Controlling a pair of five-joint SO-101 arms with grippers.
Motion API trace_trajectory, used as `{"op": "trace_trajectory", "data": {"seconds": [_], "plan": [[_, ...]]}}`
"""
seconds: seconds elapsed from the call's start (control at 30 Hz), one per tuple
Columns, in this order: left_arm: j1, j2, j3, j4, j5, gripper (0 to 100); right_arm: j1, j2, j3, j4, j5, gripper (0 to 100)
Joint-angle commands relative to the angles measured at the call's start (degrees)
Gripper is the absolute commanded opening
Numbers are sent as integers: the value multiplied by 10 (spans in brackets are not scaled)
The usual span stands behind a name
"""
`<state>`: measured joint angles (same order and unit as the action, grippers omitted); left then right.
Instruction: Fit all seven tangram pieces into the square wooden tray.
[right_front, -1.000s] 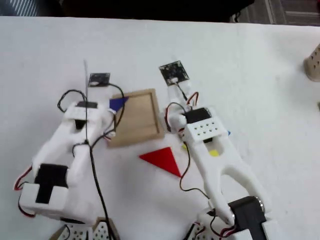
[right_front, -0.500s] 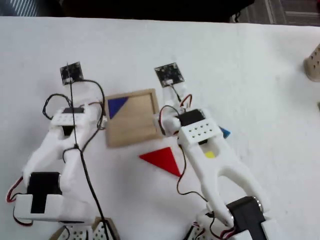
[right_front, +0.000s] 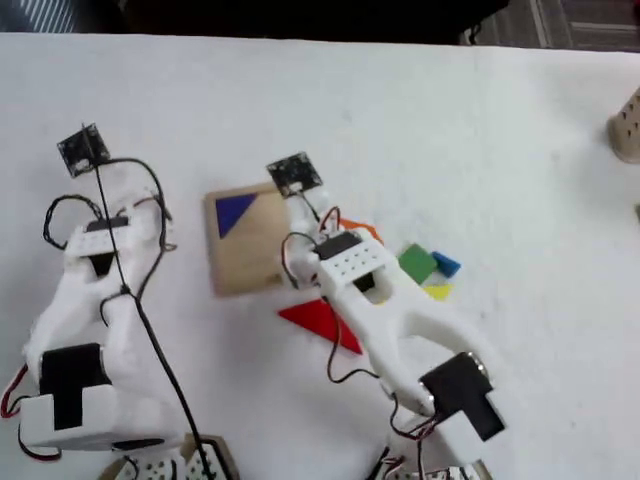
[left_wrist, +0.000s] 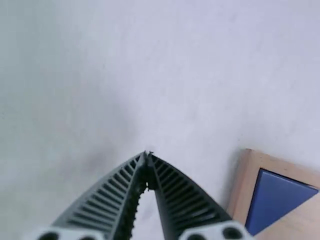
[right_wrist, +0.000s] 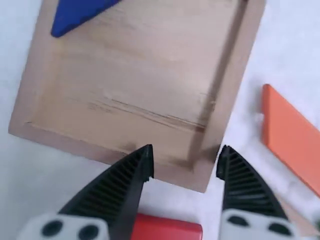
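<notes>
The right hand (right_wrist: 185, 152) hangs partly open over a corner of the wooden tray (right_wrist: 228, 85). The left hand (left_wrist: 146, 156), pinched closed, sits above the desk (left_wrist: 75, 60) beside the tray. A blue triangle (right_wrist: 75, 12) lies in one tray corner, and the red triangle (right_front: 322, 320) lies outside.

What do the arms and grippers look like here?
White printed shells on left arm and right arm, black servo blocks, loose black and red cables. Black ribbed fingers tapering to points on left gripper and right gripper, white bases.
</notes>
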<state>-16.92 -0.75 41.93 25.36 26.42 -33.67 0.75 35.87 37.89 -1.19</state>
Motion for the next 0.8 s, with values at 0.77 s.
{"op": "trace_trajectory", "data": {"seconds": [0.77], "plan": [[-5,-28,-15,-28,4,23,52,45,-71,167,21,17]]}}
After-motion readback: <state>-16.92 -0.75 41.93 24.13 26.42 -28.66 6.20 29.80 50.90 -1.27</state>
